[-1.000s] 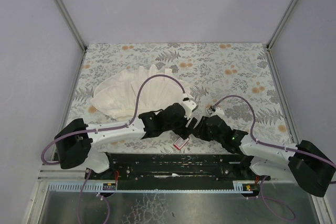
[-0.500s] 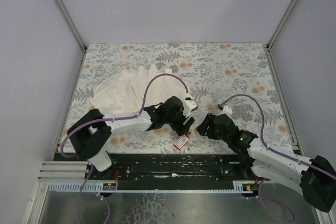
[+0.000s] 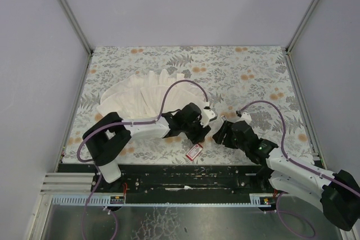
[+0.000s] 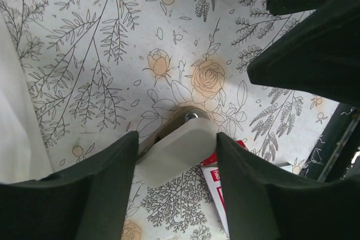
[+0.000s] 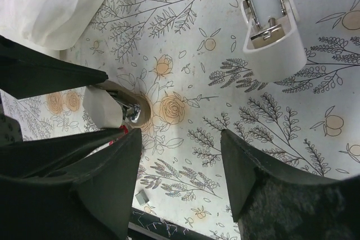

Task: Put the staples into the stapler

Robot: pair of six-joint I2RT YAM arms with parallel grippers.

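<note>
Stapler [image 5: 269,49] lies on my floral table [image 3: 253,66], just beyond the right gripper's far finger and touching neither gripper.

The biggest thing on the table is the white pleated cloth [image 3: 138,102], fanned out at the left, well apart from the work. My left arm [image 3: 143,129] and right arm [image 3: 292,168] reach in from the near edge and almost meet at the middle front. From above they hide most of what sits under them.

The left gripper [image 4: 176,135] is low over a pale block [image 4: 180,155] that fills the gap from one finger to the other. I cannot tell whether the fingers clamp it or only flank it. The right gripper [image 5: 181,133] has its jaws apart with only bare print between them, holding nothing. Its black fingers block the upper right of my left wrist view.

The red box [image 3: 194,151] lies flat by the near edge, just below the left gripper, and looks to be right against the pale block. It has a white label with red print, too small for me to read.

The stapler shows a rounded white shell end, face up, with two metal rails up its middle. It runs out of the top of the right wrist view.

Smallest of all, a silvery bit [image 4: 192,116] shines at the block's far end. Whether that is the staple strip I cannot tell.
</note>
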